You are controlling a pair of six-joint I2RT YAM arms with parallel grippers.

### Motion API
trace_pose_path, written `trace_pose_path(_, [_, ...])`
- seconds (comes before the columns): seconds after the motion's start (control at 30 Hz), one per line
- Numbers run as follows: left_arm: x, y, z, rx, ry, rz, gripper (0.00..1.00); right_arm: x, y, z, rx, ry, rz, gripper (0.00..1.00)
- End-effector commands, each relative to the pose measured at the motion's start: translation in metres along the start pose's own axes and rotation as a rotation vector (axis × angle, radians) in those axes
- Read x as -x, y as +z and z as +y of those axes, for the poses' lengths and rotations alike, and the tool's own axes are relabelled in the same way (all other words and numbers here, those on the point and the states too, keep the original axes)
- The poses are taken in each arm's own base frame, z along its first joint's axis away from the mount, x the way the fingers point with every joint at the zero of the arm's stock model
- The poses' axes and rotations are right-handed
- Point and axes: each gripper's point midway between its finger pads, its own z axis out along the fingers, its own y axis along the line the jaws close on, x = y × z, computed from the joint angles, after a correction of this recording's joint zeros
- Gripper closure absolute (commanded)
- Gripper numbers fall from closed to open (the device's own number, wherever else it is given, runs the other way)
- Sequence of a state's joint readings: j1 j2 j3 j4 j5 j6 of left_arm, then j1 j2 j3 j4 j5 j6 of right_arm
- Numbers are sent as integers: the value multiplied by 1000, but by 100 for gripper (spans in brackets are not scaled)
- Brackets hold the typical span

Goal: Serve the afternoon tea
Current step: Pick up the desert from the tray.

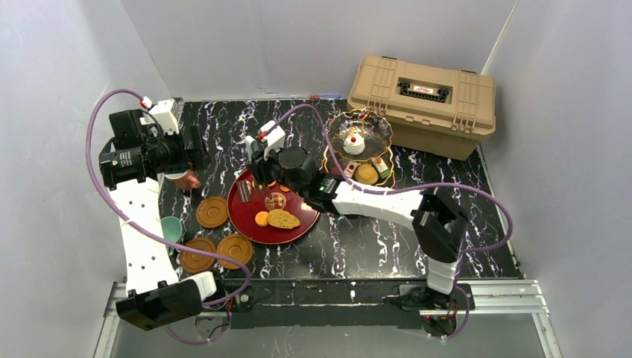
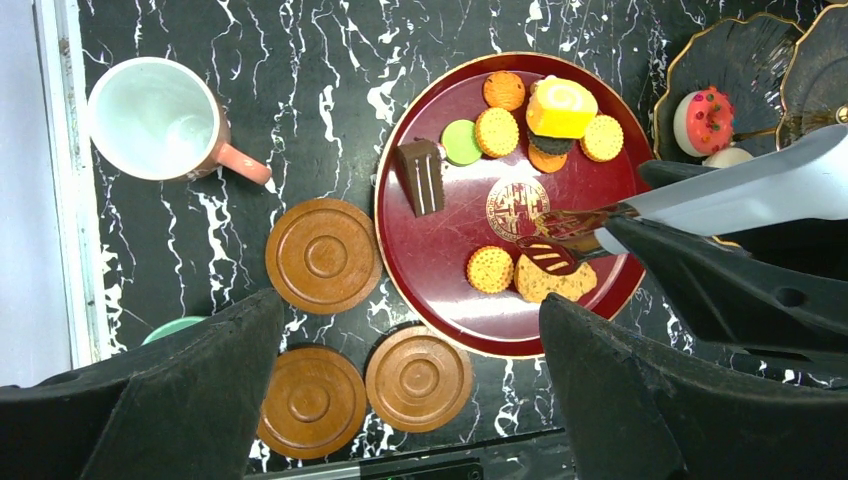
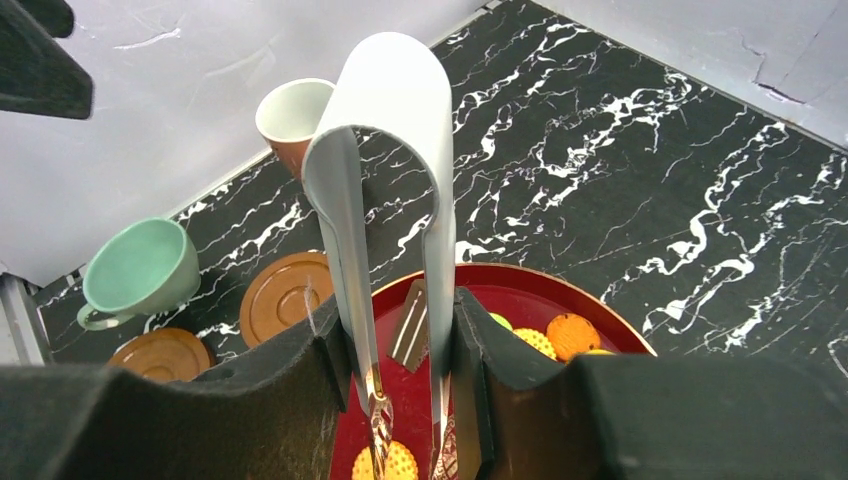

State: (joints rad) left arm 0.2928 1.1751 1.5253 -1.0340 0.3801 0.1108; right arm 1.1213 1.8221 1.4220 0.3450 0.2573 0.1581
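Lower left in the overhead view, three brown saucers [image 1: 212, 212] lie beside a teal cup [image 1: 172, 229]. Just right of them a red tray [image 1: 242, 216] carries pastries [image 2: 560, 108]. The right gripper [image 3: 400, 390] is clamped on metal tongs [image 3: 385, 150], whose tips are over a cookie [image 2: 560, 285]. The left gripper [image 2: 410, 400], jaws wide apart, hangs near the pink cup [image 2: 155, 118]. The tiered stand [image 1: 376, 127] sits at upper centre.
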Motion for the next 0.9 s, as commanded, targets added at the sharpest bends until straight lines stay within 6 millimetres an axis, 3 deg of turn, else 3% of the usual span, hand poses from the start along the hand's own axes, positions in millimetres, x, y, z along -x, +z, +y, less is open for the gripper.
trace_pose_path(0.0, [3,-8,2,20,11,-13,2,29,5,8,25,67,-132,72])
trace_pose_path(0.2, [0,-4,1,12,8,-6,2,13,4,8,16,73,-112,62])
trace_pose_path(0.37, [3,-5,1,14,3,-14,2,9,20,10,12,78,-116,55])
trace_pose_path(0.57, [6,-5,16,87,2,-6,2,-4,43,13,13,87,-140,49])
trace_pose_path(0.87, [13,-7,17,96,-1,-21,2,-10,72,11,-19,87,-173,47])
